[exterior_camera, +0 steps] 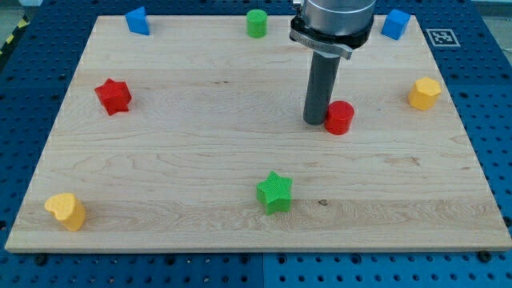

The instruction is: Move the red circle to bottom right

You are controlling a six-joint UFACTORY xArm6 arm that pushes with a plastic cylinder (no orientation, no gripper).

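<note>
The red circle (339, 117) is a short red cylinder right of the board's middle, in the upper half. My tip (314, 122) stands on the board right against the red circle's left side, touching or nearly touching it. The dark rod rises from there to the arm's grey mount at the view's top. The board's bottom right corner lies well below and to the right of the red circle.
On the wooden board (200, 216): a red star (114, 96) at left, a green star (276, 192) at lower middle, a yellow heart-like block (66, 211) at bottom left, a yellow hexagon (425, 94) at right, a green cylinder (256, 23) at the top middle, and blue blocks at the top left (138, 21) and top right (395, 24).
</note>
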